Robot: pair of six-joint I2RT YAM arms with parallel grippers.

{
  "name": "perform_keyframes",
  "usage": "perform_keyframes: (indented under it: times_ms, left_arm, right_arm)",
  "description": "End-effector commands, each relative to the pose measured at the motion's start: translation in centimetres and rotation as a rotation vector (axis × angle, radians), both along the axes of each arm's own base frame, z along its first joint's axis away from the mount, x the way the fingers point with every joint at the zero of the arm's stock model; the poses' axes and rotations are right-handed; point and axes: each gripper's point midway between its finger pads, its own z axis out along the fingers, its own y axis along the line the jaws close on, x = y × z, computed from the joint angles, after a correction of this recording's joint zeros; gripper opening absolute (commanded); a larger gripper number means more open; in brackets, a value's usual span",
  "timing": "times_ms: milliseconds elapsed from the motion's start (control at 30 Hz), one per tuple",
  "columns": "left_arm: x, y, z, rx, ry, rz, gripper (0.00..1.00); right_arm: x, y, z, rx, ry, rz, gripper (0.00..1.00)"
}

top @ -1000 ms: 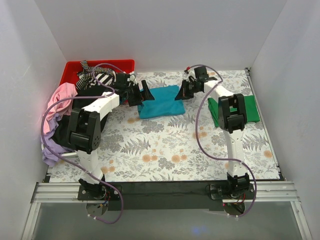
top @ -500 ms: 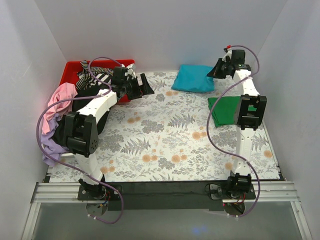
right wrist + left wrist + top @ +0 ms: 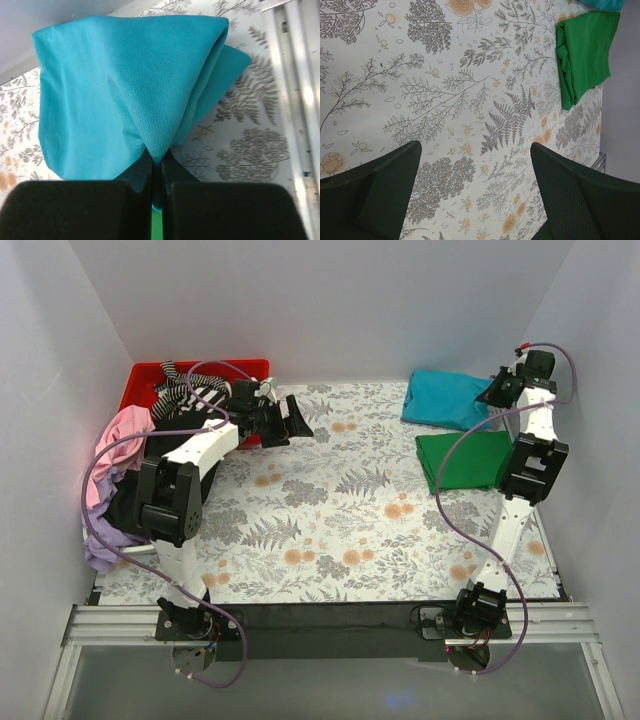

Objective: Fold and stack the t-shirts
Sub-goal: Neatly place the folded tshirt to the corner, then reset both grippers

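Observation:
My right gripper (image 3: 497,393) is shut on the folded teal t-shirt (image 3: 443,398), pinching its right edge and holding it at the far right of the table, just behind the folded bright green t-shirt (image 3: 466,460). In the right wrist view the teal shirt (image 3: 125,80) bunches into my closed gripper (image 3: 160,159). My left gripper (image 3: 297,420) is open and empty over the patterned table near the red bin. In the left wrist view my left gripper (image 3: 475,165) holds nothing, and the green shirt (image 3: 585,55) shows at the upper right.
A red plastic bin (image 3: 145,380) at the far left holds a black-and-white striped shirt (image 3: 190,390). Pink (image 3: 115,445), black and lilac (image 3: 100,540) shirts are piled along the left edge. White walls close in the left, back and right sides.
My right gripper has carried the teal shirt from the table's middle to the far right corner behind the green shirt. My left gripper stayed open near the bin.

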Motion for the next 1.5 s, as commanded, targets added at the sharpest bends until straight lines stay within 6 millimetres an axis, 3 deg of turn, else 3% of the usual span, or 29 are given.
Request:
perform_keyframes:
  times_ms: [0,133,333,367,433,467,500,567,667,767,800,833,933,1000,1033,1100,1167,1200,1233,1267,1333,1367,1400,1467]
  left_arm:
    - [0.2,-0.4,0.5,-0.029,-0.011,-0.026,0.9]
    - [0.0,-0.4,0.0,-0.026,-0.002,-0.034,0.9]
    - [-0.1,-0.7,-0.6,-0.035,0.014,-0.052,0.9]
    - [-0.2,-0.7,-0.6,-0.038,0.018,-0.052,0.9]
    - [-0.2,-0.9,-1.0,-0.046,0.032,-0.058,0.9]
    - [-0.1,-1.0,-1.0,-0.051,0.032,-0.062,0.9]
    - [-0.2,-1.1,-1.1,-0.053,0.037,-0.065,0.9]
    - [-0.2,-1.1,-1.0,-0.058,0.038,-0.067,0.9]
    - [-0.3,-1.0,-1.0,-0.049,0.031,-0.063,0.9]
    - [-0.1,-0.5,-0.8,-0.026,0.016,-0.036,0.9]
    - [-0.1,-0.3,-0.8,-0.017,0.012,-0.029,0.9]
    - [0.1,-0.1,-0.7,-0.006,0.0,-0.016,0.9]
    - [0.5,0.8,0.0,0.032,-0.04,0.028,0.9]
    - [0.7,1.4,0.9,0.058,-0.072,0.063,0.9]
    - [0.9,1.6,1.3,0.063,-0.082,0.074,0.9]
    - [1.1,2.1,2.1,0.075,-0.102,0.107,0.9]
    - [1.0,2.2,2.8,0.072,-0.112,0.115,0.9]
    - [1.0,2.3,3.4,0.07,-0.126,0.123,0.9]
    - [1.0,2.4,3.7,0.072,-0.133,0.132,0.9]
    - [0.8,2.5,3.9,0.074,-0.138,0.13,0.9]
    - [0.6,2.6,4.9,0.066,-0.169,0.135,0.9]
    - [0.3,2.8,4.6,0.068,-0.166,0.138,0.9]
    - [0.3,2.8,5.1,0.062,-0.183,0.141,0.9]
    - [-0.1,3.1,5.5,0.063,-0.194,0.151,0.9]
  right_arm:
    - [1.5,-2.3,2.7,-0.074,-0.089,-0.037,0.01]
    - [2.2,-4.5,3.1,-0.191,-0.117,-0.07,0.01]
    - [2.5,-6.1,3.3,-0.33,-0.124,-0.101,0.01]
    - [2.3,-6.0,2.7,-0.364,-0.113,-0.077,0.08]
    - [2.6,-5.3,2.8,-0.414,-0.109,-0.073,0.12]
    - [2.6,-5.1,2.8,-0.43,-0.111,-0.064,0.31]
    - [2.7,-4.6,2.7,-0.431,-0.111,-0.059,0.32]
    - [3.1,-3.6,3.3,-0.468,-0.127,-0.037,0.53]
    - [3.5,-1.6,4.9,-0.523,-0.156,0.001,0.98]
    - [3.4,0.1,7.6,-0.618,-0.183,0.011,0.98]
    - [3.1,1.7,7.2,-0.638,-0.174,0.047,0.98]
    - [2.8,2.5,9.6,-0.651,-0.216,0.057,0.98]
    - [1.5,6.0,12.1,-0.702,-0.254,0.091,0.98]
    - [0.3,8.8,12.4,-0.662,-0.258,0.135,0.98]
    - [-1.2,9.9,12.5,-0.617,-0.258,0.18,0.98]
    - [-2.8,14.6,12.9,-0.557,-0.27,0.242,0.98]
    - [-4.7,16.7,13.0,-0.518,-0.26,0.277,0.98]
    - [-5.8,19.1,12.7,-0.494,-0.26,0.338,0.98]
    - [-6.7,20.0,13.8,-0.494,-0.277,0.351,0.98]
    - [-8.0,20.6,12.0,-0.492,-0.235,0.371,0.99]
    - [-10.1,23.2,12.5,-0.471,-0.245,0.418,0.98]
    - [-11.5,24.1,10.4,-0.461,-0.203,0.455,0.98]
    - [-12.8,25.8,10.1,-0.442,-0.201,0.498,0.98]
    - [-14.4,26.8,10.0,-0.433,-0.206,0.5,0.98]
